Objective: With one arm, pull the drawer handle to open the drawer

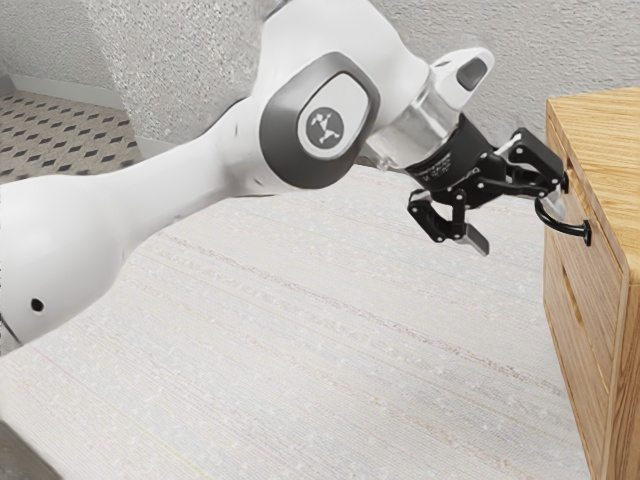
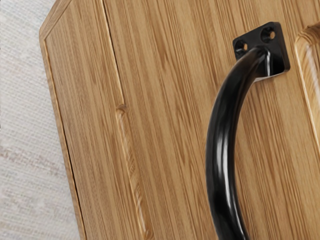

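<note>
A rigid, glossy, probably slick black handle point(image 2: 223, 150) is being shown bolted to the top drawer front point(image 2: 165, 100) of the wooden cabinet point(image 1: 600, 130), its curved middle being offered for grasping, while the gripper point(image 1: 515, 208) is being held wide open just beside it.

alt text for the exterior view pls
A white robot arm reaches from the exterior view's left toward a wooden cabinet at its right edge, its black gripper open beside the curved black drawer handle. A pale speckled surface lies below.
</note>
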Robot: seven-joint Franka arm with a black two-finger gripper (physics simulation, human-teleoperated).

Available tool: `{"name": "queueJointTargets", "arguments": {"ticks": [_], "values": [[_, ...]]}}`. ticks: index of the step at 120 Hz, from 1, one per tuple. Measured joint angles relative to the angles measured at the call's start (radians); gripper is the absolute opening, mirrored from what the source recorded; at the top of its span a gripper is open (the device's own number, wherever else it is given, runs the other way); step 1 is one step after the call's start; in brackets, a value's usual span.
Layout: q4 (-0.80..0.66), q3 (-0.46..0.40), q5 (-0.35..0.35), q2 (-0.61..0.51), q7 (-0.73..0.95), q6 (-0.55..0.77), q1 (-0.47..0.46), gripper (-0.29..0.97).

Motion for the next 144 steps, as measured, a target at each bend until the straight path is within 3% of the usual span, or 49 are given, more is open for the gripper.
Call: {"name": "queueJointTargets", "arguments": {"ticks": [65, 144], "values": [[-0.072, 0.033, -0.022, -0.05, -0.002, -0.006, 0.007, 0.68], [-0.38, 0.141, -0.06, -0.302, -0.003, 0.025, 0.008, 0.68]]}}
